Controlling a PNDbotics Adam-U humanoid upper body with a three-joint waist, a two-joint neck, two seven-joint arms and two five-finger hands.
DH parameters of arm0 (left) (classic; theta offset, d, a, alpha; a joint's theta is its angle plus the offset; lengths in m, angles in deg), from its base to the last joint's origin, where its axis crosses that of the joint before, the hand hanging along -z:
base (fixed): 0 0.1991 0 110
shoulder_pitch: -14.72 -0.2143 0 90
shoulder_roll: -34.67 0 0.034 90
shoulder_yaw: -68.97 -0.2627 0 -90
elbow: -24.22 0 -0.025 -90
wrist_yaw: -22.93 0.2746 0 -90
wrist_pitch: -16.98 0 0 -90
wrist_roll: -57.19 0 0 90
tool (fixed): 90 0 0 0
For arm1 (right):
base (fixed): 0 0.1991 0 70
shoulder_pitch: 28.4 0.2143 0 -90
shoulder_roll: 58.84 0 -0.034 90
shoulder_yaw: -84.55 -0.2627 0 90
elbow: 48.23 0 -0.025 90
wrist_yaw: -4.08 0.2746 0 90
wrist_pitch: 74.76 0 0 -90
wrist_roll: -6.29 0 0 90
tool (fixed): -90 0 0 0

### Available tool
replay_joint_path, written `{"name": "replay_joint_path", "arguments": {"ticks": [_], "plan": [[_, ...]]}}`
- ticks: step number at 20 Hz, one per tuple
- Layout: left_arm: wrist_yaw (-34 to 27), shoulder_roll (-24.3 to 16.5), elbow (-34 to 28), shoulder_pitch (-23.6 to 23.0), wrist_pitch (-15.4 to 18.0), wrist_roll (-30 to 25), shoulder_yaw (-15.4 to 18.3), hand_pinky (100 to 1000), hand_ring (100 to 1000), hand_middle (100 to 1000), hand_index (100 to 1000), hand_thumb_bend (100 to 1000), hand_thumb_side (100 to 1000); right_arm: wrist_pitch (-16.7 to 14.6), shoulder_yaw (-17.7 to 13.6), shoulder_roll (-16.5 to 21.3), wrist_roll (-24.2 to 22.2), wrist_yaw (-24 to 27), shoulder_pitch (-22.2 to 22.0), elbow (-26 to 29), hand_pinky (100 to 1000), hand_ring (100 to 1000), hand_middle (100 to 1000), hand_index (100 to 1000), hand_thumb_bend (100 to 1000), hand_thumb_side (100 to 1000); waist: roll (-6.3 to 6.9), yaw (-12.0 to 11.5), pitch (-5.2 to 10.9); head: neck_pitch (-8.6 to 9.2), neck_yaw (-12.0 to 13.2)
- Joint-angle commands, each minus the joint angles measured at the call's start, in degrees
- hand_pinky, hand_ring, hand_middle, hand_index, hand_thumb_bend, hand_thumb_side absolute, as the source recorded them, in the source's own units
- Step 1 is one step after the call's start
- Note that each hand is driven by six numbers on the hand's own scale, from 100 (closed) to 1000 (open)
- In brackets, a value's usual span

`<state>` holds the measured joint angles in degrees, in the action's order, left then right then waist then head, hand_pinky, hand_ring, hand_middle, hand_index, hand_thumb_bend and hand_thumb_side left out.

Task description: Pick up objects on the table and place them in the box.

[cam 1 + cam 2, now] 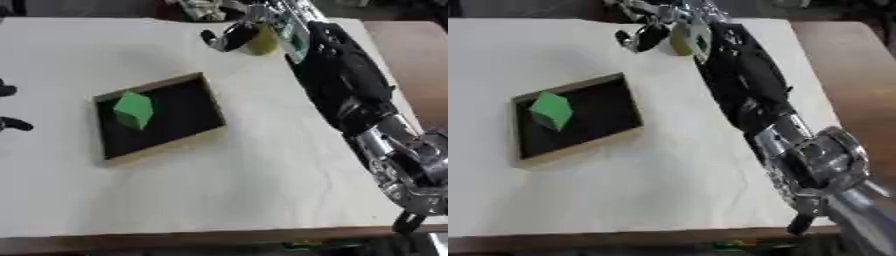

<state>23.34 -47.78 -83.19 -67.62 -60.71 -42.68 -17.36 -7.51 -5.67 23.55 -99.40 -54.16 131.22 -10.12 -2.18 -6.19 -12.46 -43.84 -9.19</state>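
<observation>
We see a pale table filling the frame, and our right arm crossing from lower right to top centre. The box sits left of centre with a green block inside. At the top, our right hand is open near a yellowish object. Our left hand shows at the left edge; we cannot tell its fingers' state

A large table with a pale, light wood top fills almost the whole view. Its front edge is a darker brown strip. Beyond the right side of the table, a reddish-brown surface is visible. Behind the far edge the background is dark, with some unclear clutter. The light is soft and even.
</observation>
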Motion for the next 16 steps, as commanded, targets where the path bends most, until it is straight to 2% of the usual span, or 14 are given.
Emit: {"name": "replay_joint_path", "arguments": {"ticks": [1, 5, 8, 11, 15, 16], "plan": [[0.2, -0.6, -0.8, 0.4, 0.0, -0.3, 0.3, 557, 979, 736, 838, 451, 857, 4.9, -3.1, 2.3, 2.9, 1.6, 1.7, -3.2, 913, 924, 973, 1000, 100, 201, 0.27, -0.2, 0.84, -0.27, -0.3], [0.3, -0.5, -0.7, 0.6, 0.0, -0.5, 0.2, 557, 979, 736, 838, 451, 858, 8.6, -4.0, 2.7, 4.7, 0.6, 1.3, -7.0, 916, 929, 981, 1000, 100, 281, 0.16, -0.5, 0.77, -0.27, -0.5], [0.3, -0.5, -0.8, 0.6, 0.0, -0.6, 0.2, 557, 979, 736, 839, 448, 858, 9.5, -4.1, 2.6, 5.5, -1.9, 0.9, -9.2, 925, 939, 993, 1000, 100, 281, 0.2, -0.9, 0.7, -0.27, -0.8], [0.3, -0.5, -0.8, 0.7, 0.0, -0.6, 0.1, 557, 979, 736, 839, 449, 859, 10.9, -4.5, 2.9, 7.0, -5.0, 0.7, -11.0, 930, 949, 1000, 1000, 100, 244, 0.24, -1.3, 0.57, -0.27, -1.1], [0.3, -0.5, -0.8, 0.8, 0.0, -0.6, 0.1, 556, 980, 736, 839, 446, 859, 15.8, -4.9, 3.7, 11.3, -10.2, 0.5, -12.2, 943, 991, 1000, 1000, 100, 234, 0.27, -1.7, 0.37, -0.27, -1.3], [0.3, -0.5, -0.8, 0.8, 0.0, -0.7, 0.1, 557, 980, 736, 839, 446, 862, 16.9, -4.9, 3.8, 12.5, -11.6, 0.4, -12.4, 946, 995, 1000, 1000, 100, 259, 0.28, -1.7, 0.34, -0.27, -1.3]]}}
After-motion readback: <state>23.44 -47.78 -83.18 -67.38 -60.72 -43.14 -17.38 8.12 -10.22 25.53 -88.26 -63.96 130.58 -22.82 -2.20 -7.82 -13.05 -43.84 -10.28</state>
